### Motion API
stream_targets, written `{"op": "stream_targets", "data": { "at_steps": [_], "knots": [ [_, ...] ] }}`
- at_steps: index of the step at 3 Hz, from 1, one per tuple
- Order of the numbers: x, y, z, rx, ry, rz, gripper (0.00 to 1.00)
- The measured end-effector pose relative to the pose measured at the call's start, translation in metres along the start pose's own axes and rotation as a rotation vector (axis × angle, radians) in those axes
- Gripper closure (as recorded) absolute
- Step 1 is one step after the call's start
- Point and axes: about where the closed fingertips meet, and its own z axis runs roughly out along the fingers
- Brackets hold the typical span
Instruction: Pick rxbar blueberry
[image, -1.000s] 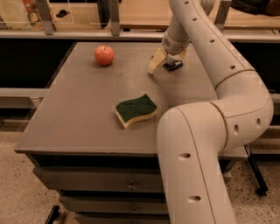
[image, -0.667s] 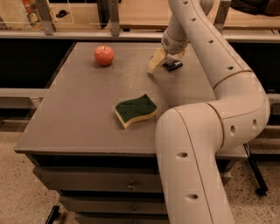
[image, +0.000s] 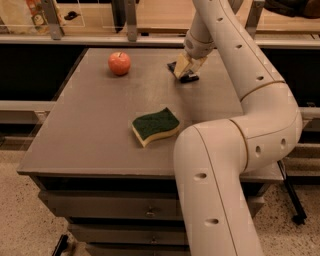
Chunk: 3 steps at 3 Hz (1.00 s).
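Observation:
My gripper (image: 185, 68) is down at the far right part of the grey table (image: 100, 125), at the end of the white arm that reaches over from the right. A small, flat dark thing, the rxbar blueberry (image: 173, 66), lies on the table right under the gripper. Only its dark edges show at the gripper's left and lower right, and the rest is hidden. I cannot tell whether the gripper has hold of it.
A red apple (image: 119, 63) sits at the far left of the table. A green-and-yellow sponge (image: 155, 125) lies near the middle front. The arm's large white links (image: 225, 150) cover the table's right side. A rail and shelving run behind the table.

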Motion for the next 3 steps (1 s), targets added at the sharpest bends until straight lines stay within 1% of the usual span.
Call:
{"op": "stream_targets", "data": {
  "at_steps": [1, 2, 3],
  "knots": [
    [0.0, 0.001, -0.004, 0.0, 0.0, 0.0, 1.0],
    [-0.002, -0.002, -0.001, -0.001, -0.026, -0.003, 1.0],
    [-0.004, -0.003, -0.011, -0.005, -0.053, -0.018, 1.0]
  ]
}}
